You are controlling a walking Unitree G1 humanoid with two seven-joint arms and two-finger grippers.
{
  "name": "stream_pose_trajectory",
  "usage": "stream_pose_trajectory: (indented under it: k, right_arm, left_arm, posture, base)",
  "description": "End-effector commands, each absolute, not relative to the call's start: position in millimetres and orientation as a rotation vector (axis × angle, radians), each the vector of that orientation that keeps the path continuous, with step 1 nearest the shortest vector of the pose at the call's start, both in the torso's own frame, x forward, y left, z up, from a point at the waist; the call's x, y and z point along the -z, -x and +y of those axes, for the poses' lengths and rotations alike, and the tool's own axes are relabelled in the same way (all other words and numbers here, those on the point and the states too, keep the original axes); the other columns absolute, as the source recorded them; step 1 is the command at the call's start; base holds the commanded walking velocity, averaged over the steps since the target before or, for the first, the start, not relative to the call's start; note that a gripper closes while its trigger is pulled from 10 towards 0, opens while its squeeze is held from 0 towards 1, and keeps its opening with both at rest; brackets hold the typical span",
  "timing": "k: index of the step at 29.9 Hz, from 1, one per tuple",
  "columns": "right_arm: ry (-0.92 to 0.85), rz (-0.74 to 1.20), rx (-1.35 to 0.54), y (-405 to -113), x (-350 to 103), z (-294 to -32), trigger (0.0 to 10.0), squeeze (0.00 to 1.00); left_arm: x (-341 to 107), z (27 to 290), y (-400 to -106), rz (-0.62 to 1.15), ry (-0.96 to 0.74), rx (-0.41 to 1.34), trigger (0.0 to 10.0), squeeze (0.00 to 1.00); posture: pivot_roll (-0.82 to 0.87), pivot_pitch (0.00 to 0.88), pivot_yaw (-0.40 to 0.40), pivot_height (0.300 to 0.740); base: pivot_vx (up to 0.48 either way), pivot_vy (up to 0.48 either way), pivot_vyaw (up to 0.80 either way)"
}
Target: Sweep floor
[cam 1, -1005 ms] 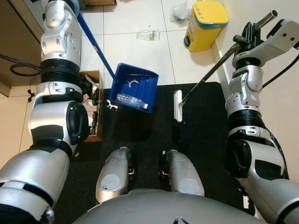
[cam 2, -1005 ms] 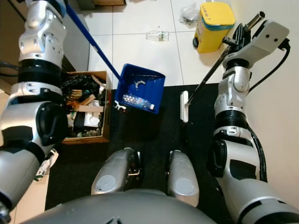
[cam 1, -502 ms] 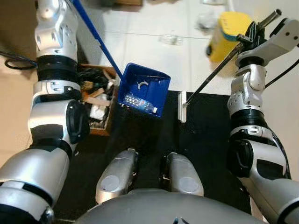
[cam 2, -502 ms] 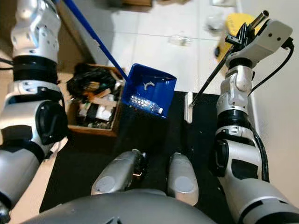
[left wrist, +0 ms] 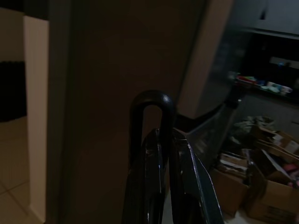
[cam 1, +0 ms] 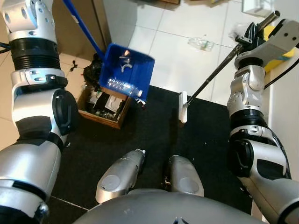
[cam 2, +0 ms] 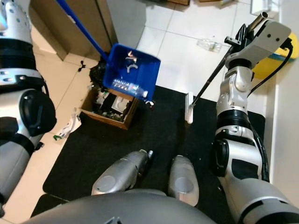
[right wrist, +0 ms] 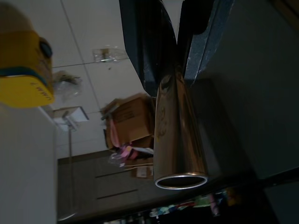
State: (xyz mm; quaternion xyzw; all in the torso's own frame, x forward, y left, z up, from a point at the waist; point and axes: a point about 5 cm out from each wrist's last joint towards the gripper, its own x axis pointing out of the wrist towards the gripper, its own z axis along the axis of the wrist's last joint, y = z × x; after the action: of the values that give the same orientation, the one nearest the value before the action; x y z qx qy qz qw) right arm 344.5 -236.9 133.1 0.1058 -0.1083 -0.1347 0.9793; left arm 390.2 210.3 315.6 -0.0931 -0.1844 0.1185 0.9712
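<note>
Dustpan (cam 1: 125, 70): blue, on a long blue handle (cam 1: 83, 27), raised above the far right corner of a brown cardboard box (cam 1: 105, 103) of clutter. I see a clear plastic bottle (cam 1: 123, 87) and white scraps lying in its tray.

Left gripper (left wrist: 161, 140): its black fingers are closed around a dark looped handle end, as I read the dim wrist view.

Broom (cam 1: 183, 106): white head resting near the far edge of the black mat (cam 1: 154, 135), thin dark shaft slanting up toward my right arm.

Right gripper (right wrist: 175, 56): fingers clamped on the shaft's metal tube end.

Floor: open white tile beyond the mat, with one crumpled clear wrapper (cam 1: 201, 44) lying well apart from the broom head.

Yellow bin (cam 2: 268, 60): at the far right, partly behind my right arm.

Mat's left edge: meets beige tile beside the box.
</note>
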Motion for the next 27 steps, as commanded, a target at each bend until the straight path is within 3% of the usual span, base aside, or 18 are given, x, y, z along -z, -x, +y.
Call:
stream_pose_trajectory:
  k: [1, 27]
  right_arm:
    - [-0.204, -0.260, 0.266, -348.3, -143.3, -236.1, 10.0, 0.00]
    - [-0.208, -0.256, 0.271, -347.6, -141.4, -236.5, 10.0, 0.00]
  left_arm:
    - [-331.1, 214.6, -385.8, -0.427, 0.189, -0.240, 10.0, 0.00]
    - [-329.7, 215.7, -385.7, -0.415, 0.196, -0.241, 10.0, 0.00]
  posture:
    - [0.11, 0.003, -0.003, 0.740]
    - [0.11, 0.007, -0.001, 0.740]
  base:
    - [0.000, 0.000, 0.79]
    - [0.000, 0.000, 0.79]
